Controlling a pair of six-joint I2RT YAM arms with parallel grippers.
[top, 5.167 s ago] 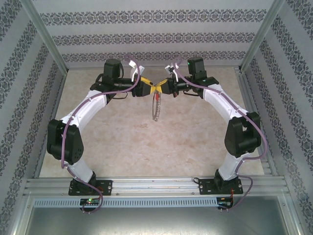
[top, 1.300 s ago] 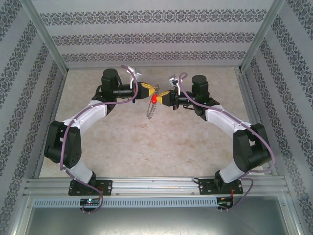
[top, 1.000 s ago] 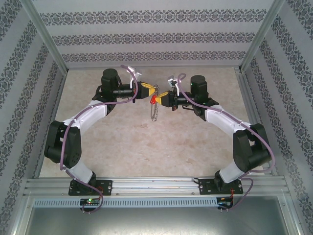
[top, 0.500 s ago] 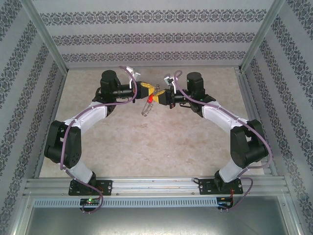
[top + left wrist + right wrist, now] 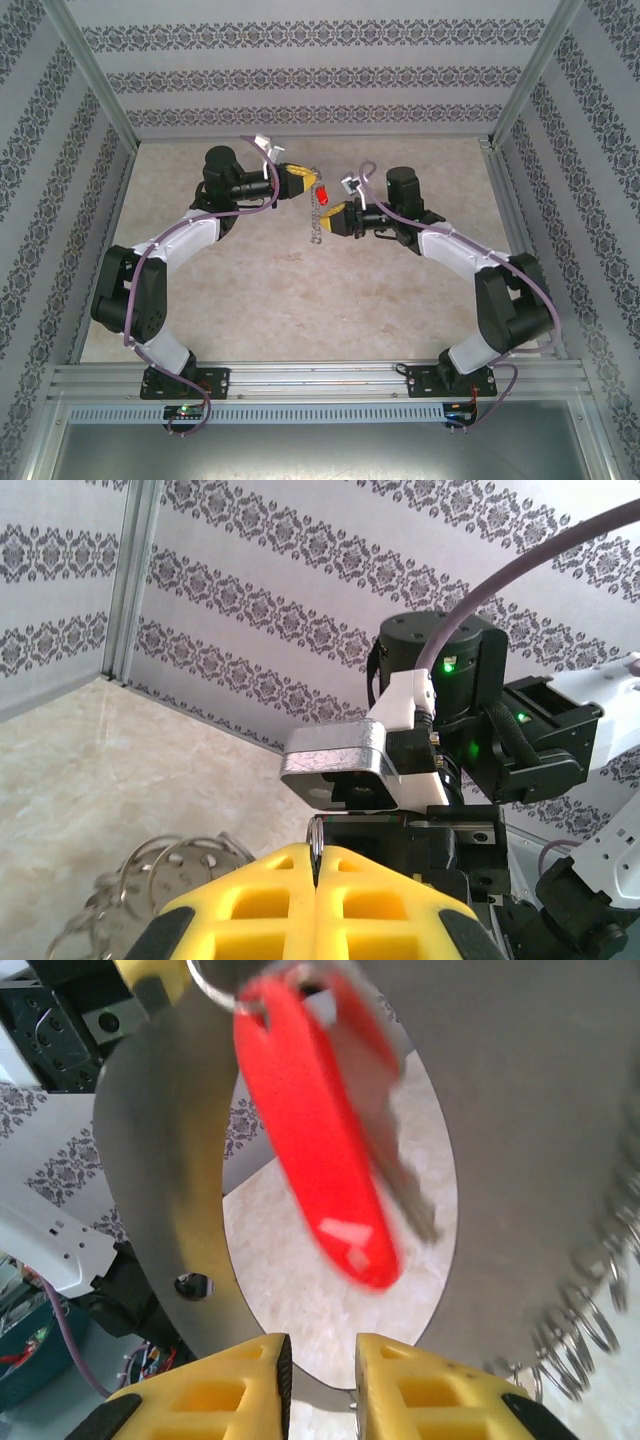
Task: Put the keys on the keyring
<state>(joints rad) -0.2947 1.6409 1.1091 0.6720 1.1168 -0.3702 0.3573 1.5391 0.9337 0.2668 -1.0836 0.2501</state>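
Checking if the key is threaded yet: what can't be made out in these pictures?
- Right wrist: the red key is motion-blurred, and its join to the keyring is cut by the top edge.
- Top: that join is too small.
- Left wrist: the left tool hides where it pinches the keyring.

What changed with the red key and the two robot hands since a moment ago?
The right gripper backed away toward its base, jaws apart now; it seems to have let go of the red key. The key now hangs from the keyring beside the left gripper. The left gripper stays shut on the keyring, links dangling.
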